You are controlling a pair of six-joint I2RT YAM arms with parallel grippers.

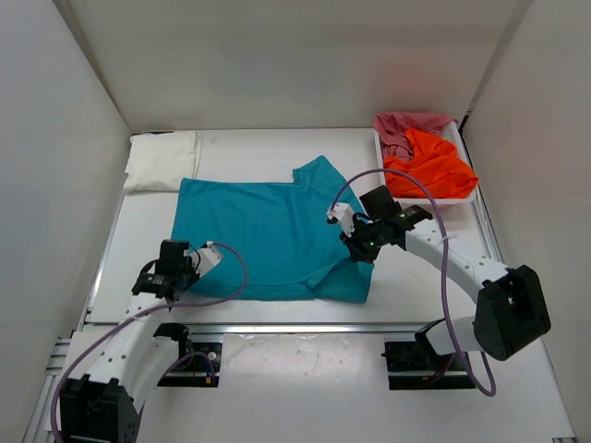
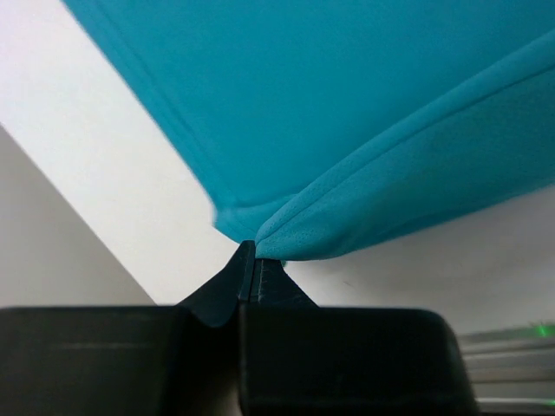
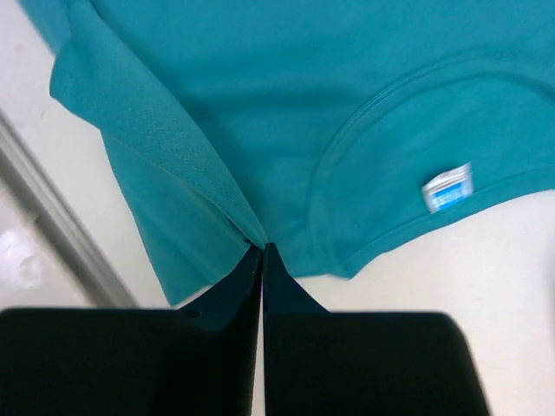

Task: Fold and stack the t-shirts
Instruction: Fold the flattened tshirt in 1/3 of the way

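Across the middle of the white table (image 1: pixel 406 286), spread almost flat: the teal-blue t-shirt (image 1: pixel 268 235), hem to the left, collar to the right, one sleeve sticking out toward the far side.

From the near right, reaching inward and left: the right arm (image 1: pixel 462 263), elbow bent, wrist low over the shirt's right edge. From the near left, stretched forward: the left arm (image 1: pixel 120 346), wrist tipped down at the shirt's near left corner.

In the far right corner, the white basket (image 1: pixel 434 200), holding the crumpled orange t-shirt (image 1: pixel 434 166) with the pinkish-red t-shirt (image 1: pixel 406 125) behind it. At the far left, folded: the white t-shirt (image 1: pixel 162 161).

Right gripper (image 3: pixel 262 251) clenched on a fold of the teal cloth just beside the collar. Left gripper (image 2: pixel 254 260) clenched on the doubled hem corner. Inside the collar, a small white label (image 3: pixel 448 189).
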